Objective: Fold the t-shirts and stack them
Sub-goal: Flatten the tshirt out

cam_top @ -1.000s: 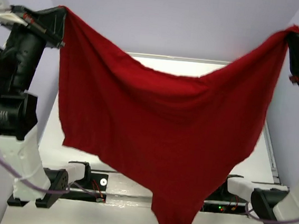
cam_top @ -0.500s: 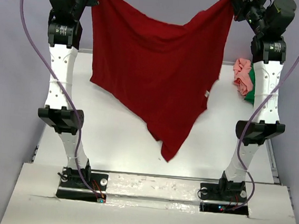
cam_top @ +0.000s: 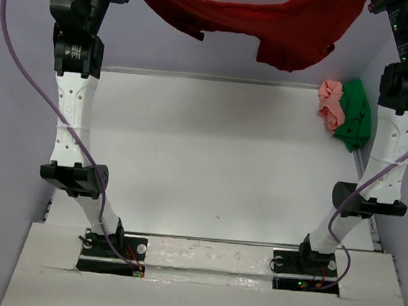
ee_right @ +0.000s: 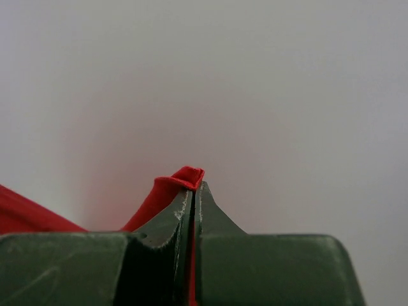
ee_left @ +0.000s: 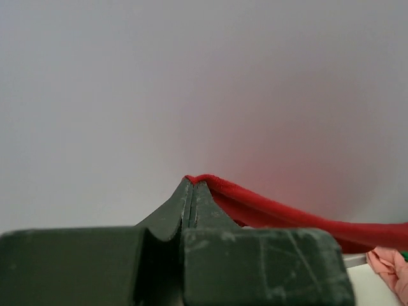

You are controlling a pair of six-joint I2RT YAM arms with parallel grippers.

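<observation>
The dark red t-shirt [cam_top: 274, 29] is stretched in the air between my two grippers, high over the table's far edge, its body sagging in a bunched band. My left gripper [ee_left: 193, 182] is shut on one edge of the red cloth [ee_left: 287, 217], which trails off to the right. My right gripper [ee_right: 194, 185] is shut on another edge, a fold of red cloth [ee_right: 159, 197] poking above its tips. The pale pink t-shirt [cam_top: 329, 103] and the bright green t-shirt [cam_top: 355, 117] lie crumpled together at the table's far right.
The white table [cam_top: 210, 161] spreads between both raised arms. Grey walls close in the back and sides. The arm bases [cam_top: 111, 249] sit on the near edge.
Both arms have swung the red shirt away from the camera. It hung down as a wide sheet before; now it trails high and bunched at the back.
</observation>
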